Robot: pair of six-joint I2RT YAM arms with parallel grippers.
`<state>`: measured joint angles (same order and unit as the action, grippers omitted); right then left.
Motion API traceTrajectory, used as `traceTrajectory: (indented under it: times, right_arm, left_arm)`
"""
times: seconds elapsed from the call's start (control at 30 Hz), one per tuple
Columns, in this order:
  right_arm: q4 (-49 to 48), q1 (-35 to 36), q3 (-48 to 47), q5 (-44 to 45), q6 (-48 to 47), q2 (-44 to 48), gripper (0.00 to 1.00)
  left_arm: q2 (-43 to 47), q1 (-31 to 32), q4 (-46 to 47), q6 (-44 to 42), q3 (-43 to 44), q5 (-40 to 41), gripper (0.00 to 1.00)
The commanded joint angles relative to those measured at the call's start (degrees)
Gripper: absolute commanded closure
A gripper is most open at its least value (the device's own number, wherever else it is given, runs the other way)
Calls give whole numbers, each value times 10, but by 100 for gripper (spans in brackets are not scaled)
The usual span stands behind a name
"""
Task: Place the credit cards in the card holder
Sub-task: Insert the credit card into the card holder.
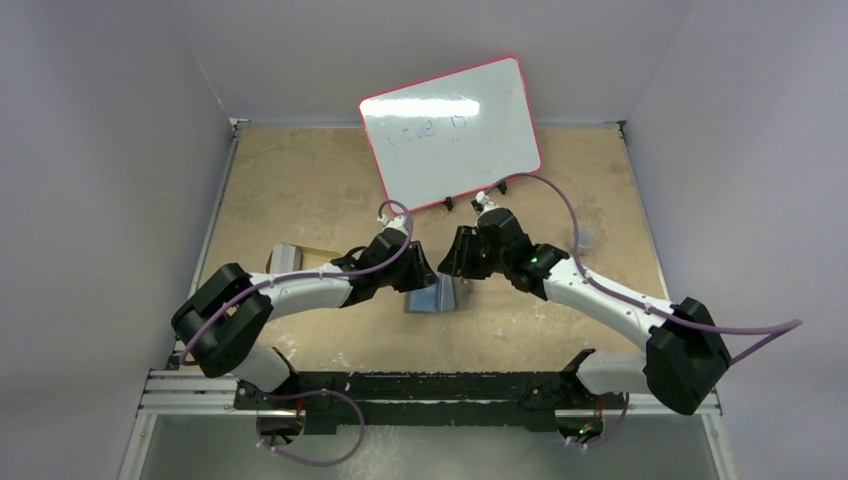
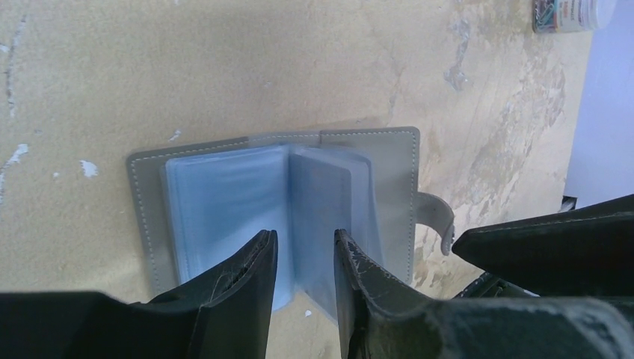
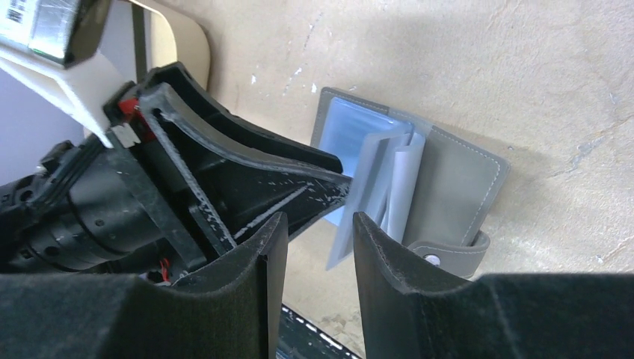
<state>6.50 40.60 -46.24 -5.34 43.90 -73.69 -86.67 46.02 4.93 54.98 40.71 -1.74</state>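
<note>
The card holder [image 1: 436, 296] lies open on the table between both arms, grey outside with blue-grey plastic pockets [image 2: 224, 202]. Several pocket leaves [image 3: 381, 187] stand up from its spine, and its closing tab [image 2: 441, 221] curls off the right edge. My left gripper [image 2: 303, 247] is open over the far edge of the holder, its fingers both to the left of the raised leaves. My right gripper [image 3: 318, 224] is open with nothing between its fingers, close beside the left gripper [image 3: 247, 179] and just short of the leaves. I can make out no separate credit cards.
A gold tin [image 1: 300, 258] sits left of the holder, partly behind the left arm. A whiteboard [image 1: 450, 135] leans at the back of the table. A small clear pot [image 2: 572, 13] stands at the right. Walls enclose the table on three sides.
</note>
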Motion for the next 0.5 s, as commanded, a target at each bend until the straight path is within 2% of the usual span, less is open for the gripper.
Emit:
traceTrajectory:
  times: [0.0,0.47]
  right_arm:
    - [-8,2,-7,12,5,25,60]
    - [-21,2,31,15,21,40,65]
  left_arm:
    - [5,13,28,6,26,8,67]
    - [-37,15,111,33,18,-26,67]
